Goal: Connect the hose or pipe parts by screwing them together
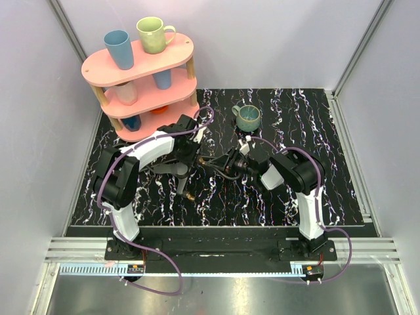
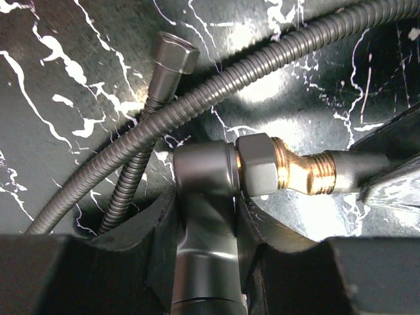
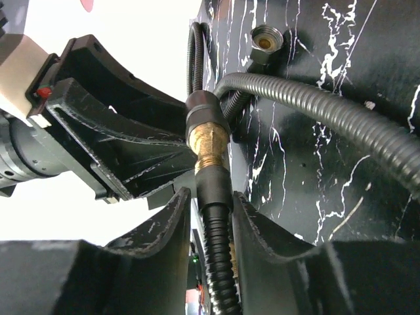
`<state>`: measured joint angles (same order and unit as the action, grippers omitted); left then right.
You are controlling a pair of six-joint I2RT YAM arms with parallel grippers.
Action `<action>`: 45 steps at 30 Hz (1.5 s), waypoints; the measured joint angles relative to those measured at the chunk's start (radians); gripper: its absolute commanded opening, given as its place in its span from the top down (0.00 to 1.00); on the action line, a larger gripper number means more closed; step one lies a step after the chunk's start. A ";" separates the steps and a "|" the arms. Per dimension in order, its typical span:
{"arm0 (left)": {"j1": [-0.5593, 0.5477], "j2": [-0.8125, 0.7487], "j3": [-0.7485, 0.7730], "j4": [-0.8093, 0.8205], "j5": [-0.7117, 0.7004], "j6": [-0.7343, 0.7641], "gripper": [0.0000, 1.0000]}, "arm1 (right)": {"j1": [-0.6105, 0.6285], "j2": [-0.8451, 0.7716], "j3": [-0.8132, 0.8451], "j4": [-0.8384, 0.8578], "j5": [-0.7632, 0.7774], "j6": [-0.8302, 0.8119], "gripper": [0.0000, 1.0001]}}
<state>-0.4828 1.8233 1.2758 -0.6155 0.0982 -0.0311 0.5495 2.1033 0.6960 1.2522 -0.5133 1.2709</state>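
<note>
Threading step, near the cup [image 1: 248, 117]: left gripper [image 2: 205, 230] clamps the stem [image 2: 203, 190]; right gripper [image 3: 211, 203] stands open around the hose collar [image 3: 215, 187]. Next, close on the collar and turn it; brass thread [image 3: 209, 141] shows.

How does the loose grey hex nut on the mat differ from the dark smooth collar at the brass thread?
Grey hex nut lies free on the mat, mouth open; dark collar meets the brass thread between the right gripper's fingers. Nut is faceted; collar is round. Both end corrugated hose.

No legible text or markings.
</note>
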 measured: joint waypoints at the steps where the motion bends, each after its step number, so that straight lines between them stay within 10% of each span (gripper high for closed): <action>1: 0.000 -0.002 -0.003 -0.002 0.001 0.000 1.00 | 0.000 -0.007 -0.007 0.001 0.001 -0.003 0.51; 15: -0.002 -0.024 -0.049 -0.044 0.026 -0.005 1.00 | -0.012 -0.286 -0.024 -0.163 0.053 -0.347 0.33; 33: 0.000 -0.024 -0.046 -0.103 0.154 0.007 1.00 | 0.175 -0.560 -0.262 -0.274 0.018 -1.846 0.27; 45: 0.000 -0.024 -0.046 -0.124 0.210 0.014 1.00 | 0.288 -0.469 -0.269 -0.309 0.188 -2.182 0.34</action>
<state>-0.4831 1.7988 1.2301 -0.7391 0.3080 -0.0174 0.8379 1.6344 0.4267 0.9428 -0.3248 -0.9108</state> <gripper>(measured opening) 0.386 0.692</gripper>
